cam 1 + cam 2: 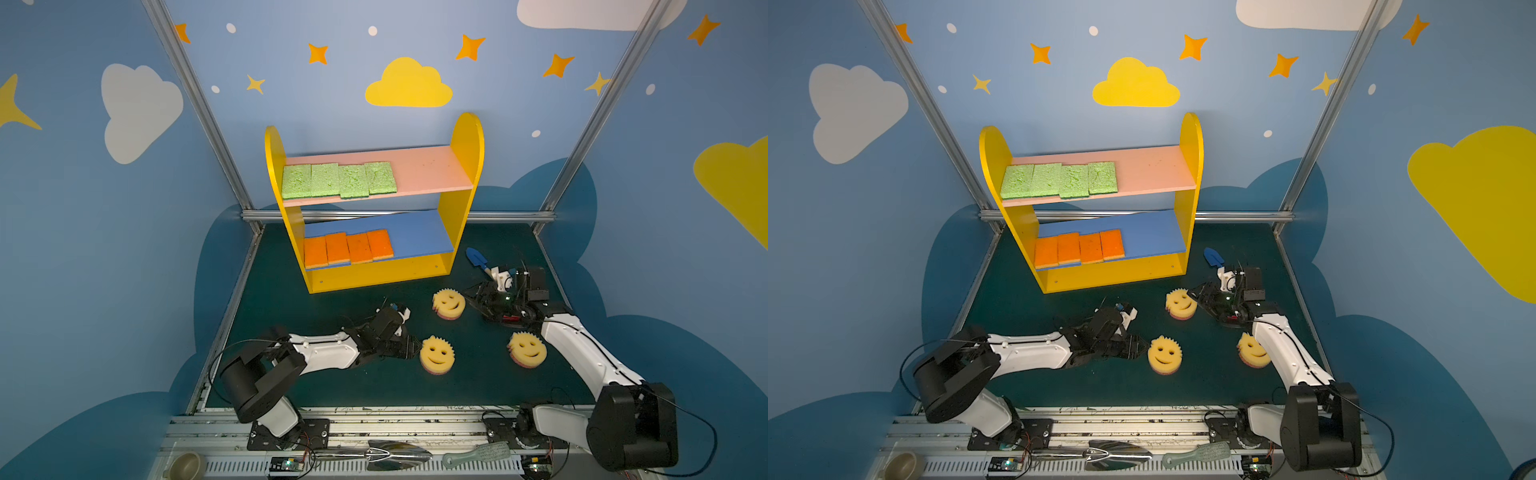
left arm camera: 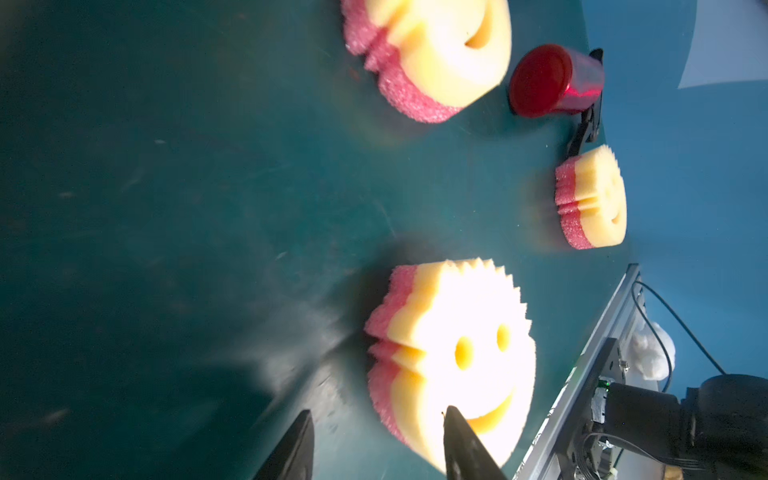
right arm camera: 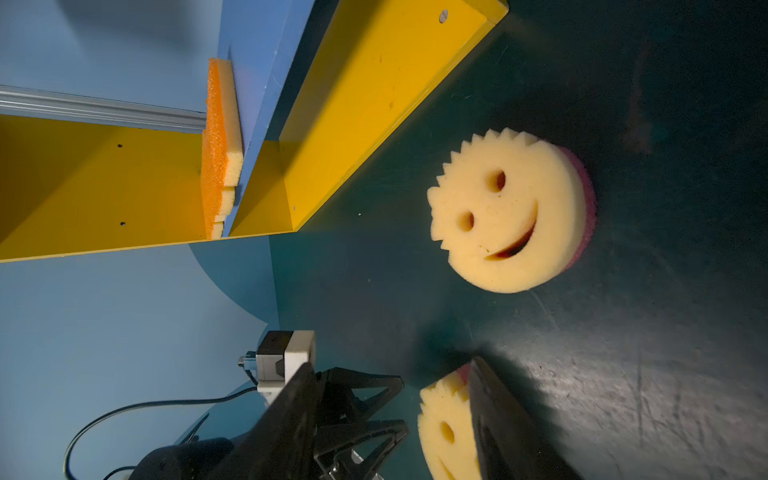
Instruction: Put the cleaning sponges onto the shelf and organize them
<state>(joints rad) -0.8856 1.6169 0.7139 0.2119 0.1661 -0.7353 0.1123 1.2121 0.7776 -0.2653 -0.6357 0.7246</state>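
The shelf (image 1: 466, 141) holds several green sponges (image 1: 338, 179) on its pink board and several orange sponges (image 1: 348, 248) on its blue board. Three smiley sponges lie on the mat: one near the shelf (image 1: 449, 304), a middle one (image 1: 436, 355), and one on the right (image 1: 527, 349). My left gripper (image 1: 415, 347) is open at the middle smiley's (image 2: 453, 357) edge. One finger (image 2: 461, 440) overlaps its face, and bare mat shows between the jaws. My right gripper (image 1: 476, 305) is open and empty, just right of the smiley near the shelf (image 3: 511, 212).
A blue toy shovel (image 1: 476, 257) lies behind the right gripper, beside the shelf's right panel. The front rail carries a metal scoop (image 1: 395, 455), a green brush (image 1: 478, 455) and a small bowl (image 1: 187, 465). Metal frame posts (image 1: 199, 108) bound the mat.
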